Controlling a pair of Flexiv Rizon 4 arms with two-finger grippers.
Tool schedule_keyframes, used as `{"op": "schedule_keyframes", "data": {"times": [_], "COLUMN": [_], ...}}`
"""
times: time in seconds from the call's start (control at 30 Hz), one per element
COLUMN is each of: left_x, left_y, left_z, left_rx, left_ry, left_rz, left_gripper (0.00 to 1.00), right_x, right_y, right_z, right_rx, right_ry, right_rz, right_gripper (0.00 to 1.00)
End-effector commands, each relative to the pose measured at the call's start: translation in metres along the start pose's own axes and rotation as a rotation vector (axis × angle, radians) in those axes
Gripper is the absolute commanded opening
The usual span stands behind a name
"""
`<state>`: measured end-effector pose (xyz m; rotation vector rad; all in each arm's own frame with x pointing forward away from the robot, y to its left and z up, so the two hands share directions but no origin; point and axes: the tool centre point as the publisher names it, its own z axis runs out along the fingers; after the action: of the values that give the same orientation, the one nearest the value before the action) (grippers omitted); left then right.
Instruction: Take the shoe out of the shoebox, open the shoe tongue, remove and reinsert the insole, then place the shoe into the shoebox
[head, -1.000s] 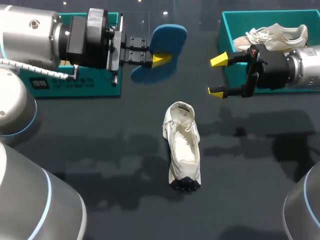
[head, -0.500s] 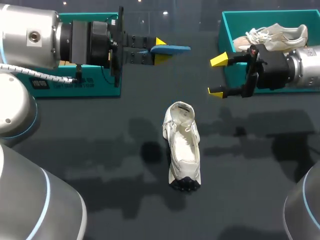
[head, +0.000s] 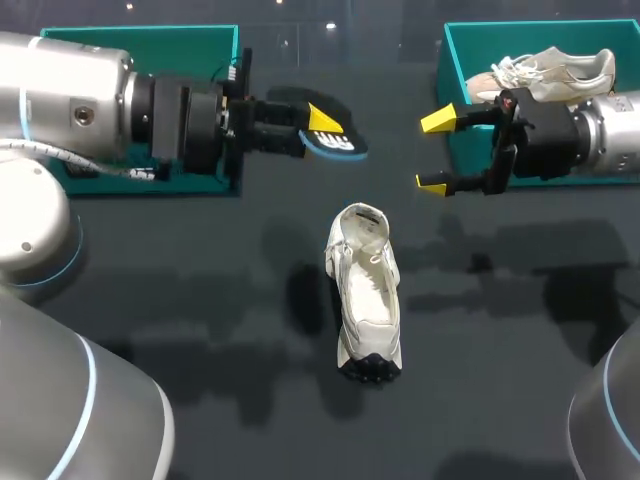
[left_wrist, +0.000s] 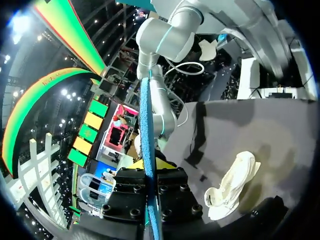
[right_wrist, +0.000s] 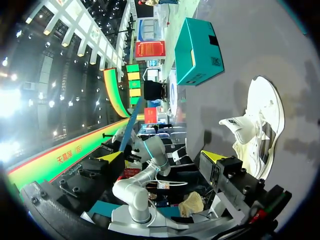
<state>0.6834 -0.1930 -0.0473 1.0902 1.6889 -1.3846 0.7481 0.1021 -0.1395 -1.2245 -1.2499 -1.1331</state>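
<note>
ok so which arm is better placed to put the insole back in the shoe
Left. The left claw is shut on the flat blue insole, held high above the table, beyond the white lace-up shoe. The right claw is open and empty, beside the teal cardboard shoebox.

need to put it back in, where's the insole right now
In the head view the blue insole is held in the left end effector, left of centre, beyond and left of the white shoe.
</note>
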Motion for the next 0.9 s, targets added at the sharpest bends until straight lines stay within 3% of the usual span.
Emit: {"op": "schedule_keyframes", "data": {"times": [0.03, 0.1, 0.17, 0.3, 0.77, 0.87, 0.9], "left_x": [0.019, 0.027, 0.037, 0.054, 0.057, 0.069, 0.072], "left_y": [0.005, 0.005, 0.007, 0.008, 0.008, 0.011, 0.014], "left_z": [0.003, 0.005, 0.01, 0.017, 0.02, 0.035, 0.039], "left_rx": [0.056, 0.062, 0.012, 0.021, 0.021, -0.009, -0.053], "left_ry": [-0.042, -0.063, -0.06, -0.059, -0.048, -0.083, -0.068], "left_rz": [0.217, 0.253, 0.294, 0.3, 0.329, 0.441, 0.468], "left_gripper": [0.0, 0.0, 0.0, 0.0, 0.0, 0.0, 0.0], "right_x": [-0.001, -0.001, -0.001, -0.001, -0.001, -0.001, -0.001], "right_y": [0.0, 0.0, 0.0, 0.0, 0.0, 0.0, 0.0], "right_z": [0.001, 0.001, 0.001, 0.001, 0.001, 0.001, 0.001], "right_rx": [-0.001, -0.001, -0.001, -0.001, -0.001, -0.001, -0.001], "right_ry": [-0.002, -0.002, -0.002, -0.002, -0.002, -0.002, -0.002], "right_rz": [0.0, 0.0, 0.0, 0.0, 0.0, 0.0, 0.0], "right_gripper": [1.0, 1.0, 1.0, 1.0, 1.0, 1.0, 1.0]}}
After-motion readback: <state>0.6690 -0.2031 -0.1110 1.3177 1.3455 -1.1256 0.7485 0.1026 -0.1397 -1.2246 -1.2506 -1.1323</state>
